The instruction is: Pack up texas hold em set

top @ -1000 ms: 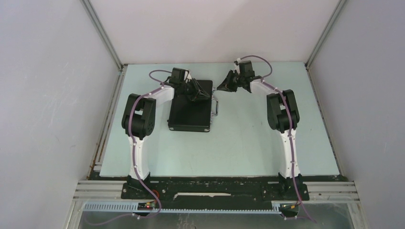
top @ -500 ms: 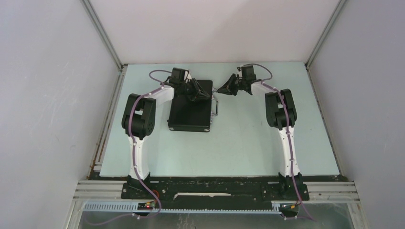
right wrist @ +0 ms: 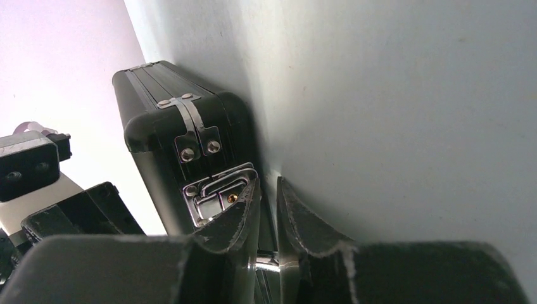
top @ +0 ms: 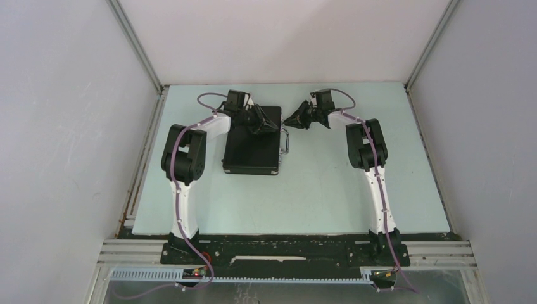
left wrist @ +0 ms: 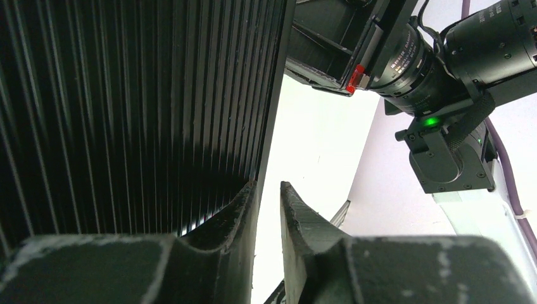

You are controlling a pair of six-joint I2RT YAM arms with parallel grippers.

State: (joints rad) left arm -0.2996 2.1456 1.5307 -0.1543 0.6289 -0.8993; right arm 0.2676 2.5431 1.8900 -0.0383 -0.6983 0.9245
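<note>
Checking the overhead view first: the case [top: 252,149] lies flat and closed on the table [top: 329,190], upper centre of the frame, a little left of the middle. Its handle [top: 287,140] runs along the right edge of the case.

Left tool [top: 261,123]: over the far right part of the lid, just inside the edge. In the left wrist view the left tool [left wrist: 268,188] sits at the bottom centre, and the ribbed black lid [left wrist: 126,114] fills the left half. The left-hand finger [left wrist: 237,209] lies against the edge of the lid. I see only a thin slit between the fingers and nothing in it. I cannot tell whether this tool is pressed fully together or slightly spread.

Right tool [top: 293,120]: just off the case's upper right corner, above the handle in the frame. In the right wrist view the right tool [right wrist: 267,183] is at the bottom centre, slightly open, with the table surface filling the right side. The case [right wrist: 164,95] stands left of centre there, and its silver latch [right wrist: 215,193] sits right beside the left-hand finger [right wrist: 237,215]. Whether that finger touches the latch I cannot tell. I see no chips, cards or buttons in any view.
</note>
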